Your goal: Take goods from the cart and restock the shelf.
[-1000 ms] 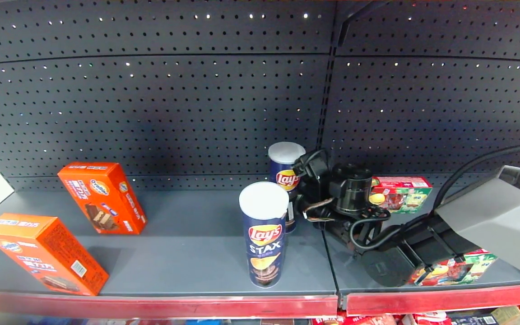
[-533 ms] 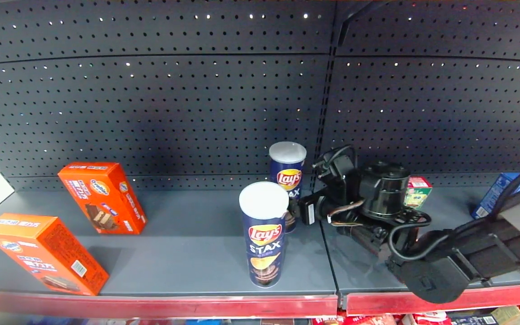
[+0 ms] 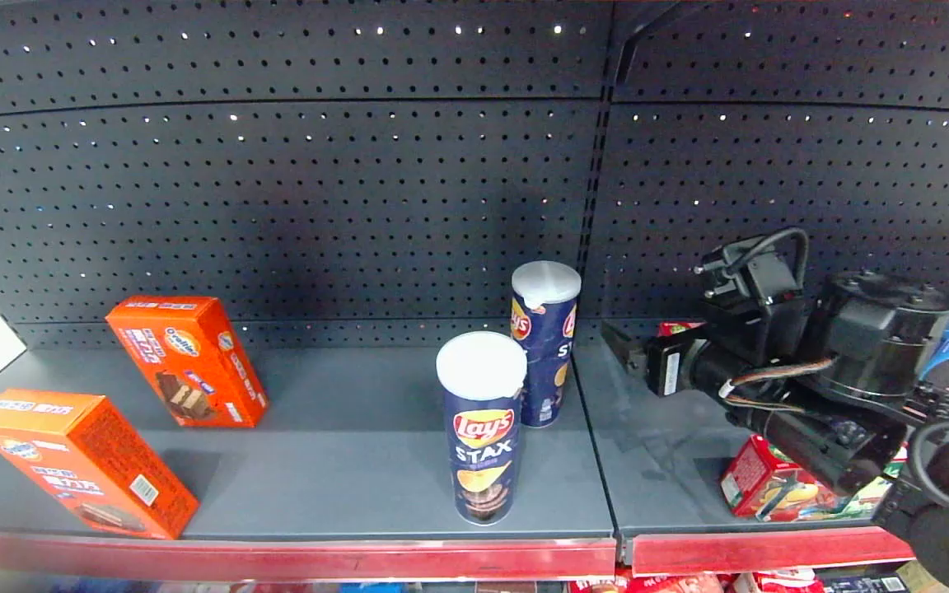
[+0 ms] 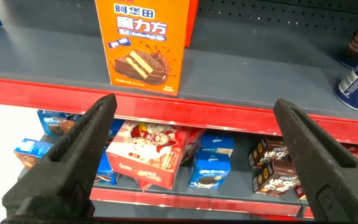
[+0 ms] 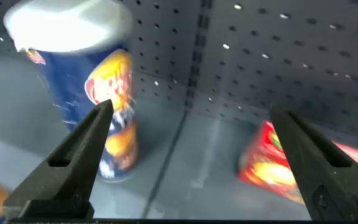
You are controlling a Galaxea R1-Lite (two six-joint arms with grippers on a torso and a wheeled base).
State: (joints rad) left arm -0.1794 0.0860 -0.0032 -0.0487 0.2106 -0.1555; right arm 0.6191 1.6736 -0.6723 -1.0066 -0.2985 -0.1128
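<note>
Right gripper (image 3: 619, 346) (image 5: 191, 112): jaws spread wide, nothing between them. It hangs above the grey shelf (image 3: 343, 461), just beside the seam between the two shelf panels.

Rear chip can (image 3: 546, 346) (image 5: 86, 93): upright on the shelf, white lid on. It stands ahead of the right jaws and off to the robot's left of them, apart from both fingers.

Front chip can (image 3: 481, 428): upright, nearer the shelf's red edge, just in front of the rear can and farther from the right jaws.

Red carton (image 5: 272, 162): ahead of the right jaws, on the side opposite the rear can. Contact with the fingers – none visible.

Left gripper (image 4: 196, 102): jaws spread wide, empty. Beyond and between them stands an orange cake box (image 4: 145, 43) on the shelf; a red-and-white packet (image 4: 148, 152) and a blue biscuit pack (image 4: 210, 162) sit on the shelf below.
</note>
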